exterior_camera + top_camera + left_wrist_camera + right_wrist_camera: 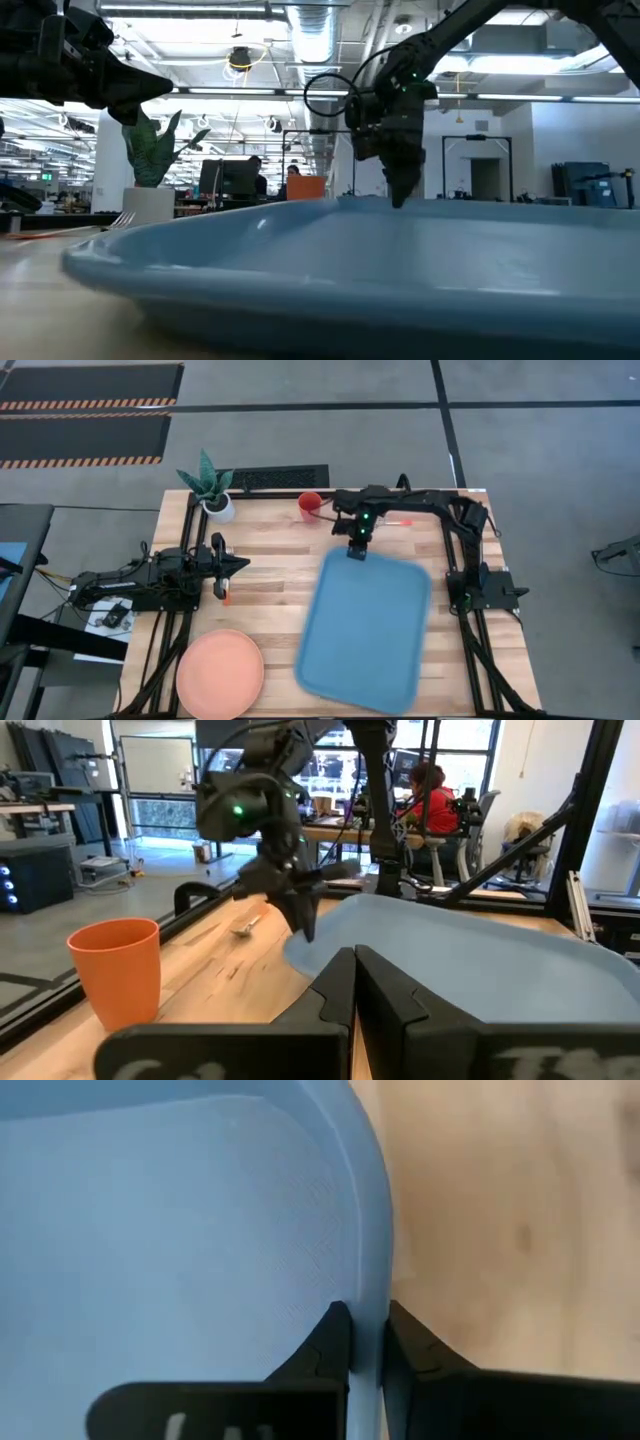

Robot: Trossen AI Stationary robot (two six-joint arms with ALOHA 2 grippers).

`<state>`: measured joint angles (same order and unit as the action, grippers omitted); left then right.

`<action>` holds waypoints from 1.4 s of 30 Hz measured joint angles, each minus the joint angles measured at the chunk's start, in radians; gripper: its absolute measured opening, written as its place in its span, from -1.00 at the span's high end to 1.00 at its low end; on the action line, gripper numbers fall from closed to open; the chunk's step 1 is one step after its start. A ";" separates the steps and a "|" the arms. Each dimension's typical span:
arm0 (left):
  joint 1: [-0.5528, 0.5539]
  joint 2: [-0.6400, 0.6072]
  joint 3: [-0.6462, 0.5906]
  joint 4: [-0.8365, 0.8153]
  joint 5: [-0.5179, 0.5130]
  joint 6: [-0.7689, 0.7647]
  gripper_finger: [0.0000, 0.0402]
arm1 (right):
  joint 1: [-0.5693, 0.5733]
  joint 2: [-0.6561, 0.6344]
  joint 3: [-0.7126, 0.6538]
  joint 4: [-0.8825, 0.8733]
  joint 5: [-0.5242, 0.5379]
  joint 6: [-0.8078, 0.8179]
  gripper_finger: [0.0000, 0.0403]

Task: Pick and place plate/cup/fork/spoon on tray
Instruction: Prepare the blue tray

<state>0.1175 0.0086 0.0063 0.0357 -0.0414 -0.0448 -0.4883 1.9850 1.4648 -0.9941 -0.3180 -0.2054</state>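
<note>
The light-blue tray (365, 635) lies at the table's middle right, slightly askew. My right gripper (357, 550) is shut on its far rim; it also shows in the low view (400, 190). My left gripper (238, 565) is shut and empty over the table's left side, its closed fingers in the left wrist view (355, 970). The salmon plate (220, 673) lies flat at the near left corner. The orange cup (310, 505) stands upright at the far edge. A spoon (245, 925) lies on the wood to the right of the cup. A small orange-handled piece (228, 597) lies just near of my left gripper. My right gripper pinches the tray's far rim (366, 1315) near a rounded corner, one finger inside the tray and one outside. The fingers come from above, pointing down, and lie across the rim. Whether the far edge is lifted off the table, I cannot tell.
A white pot with a green spiky plant (215, 495) stands at the far left. A thin reddish piece (404, 521) lies by the right arm at the far edge. Bare wood shows between the plate and the tray (280, 590).
</note>
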 joint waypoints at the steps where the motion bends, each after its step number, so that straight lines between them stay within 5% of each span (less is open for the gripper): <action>1: 0.000 0.000 0.000 0.000 0.000 0.000 1.00 | -0.008 0.000 0.008 -0.007 0.001 0.010 0.83; 13: 0.000 0.000 0.000 0.000 0.000 0.026 1.00 | -0.102 -0.224 -0.004 -0.002 0.020 0.147 0.84; 23: 0.000 0.000 0.000 0.000 0.000 0.021 1.00 | -0.108 -0.584 -0.275 0.138 0.096 0.462 0.86; 34: 0.000 0.000 0.000 -0.001 0.001 0.018 1.00 | 0.104 -0.992 -0.671 0.304 0.387 1.075 0.87; 42: 0.000 0.000 0.000 -0.001 0.001 0.015 1.00 | 0.351 -1.133 -0.837 0.264 0.503 1.420 0.87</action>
<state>0.1177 0.0086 0.0063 0.0349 -0.0406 -0.0299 -0.1375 0.8521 0.6280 -0.7303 0.1855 1.2146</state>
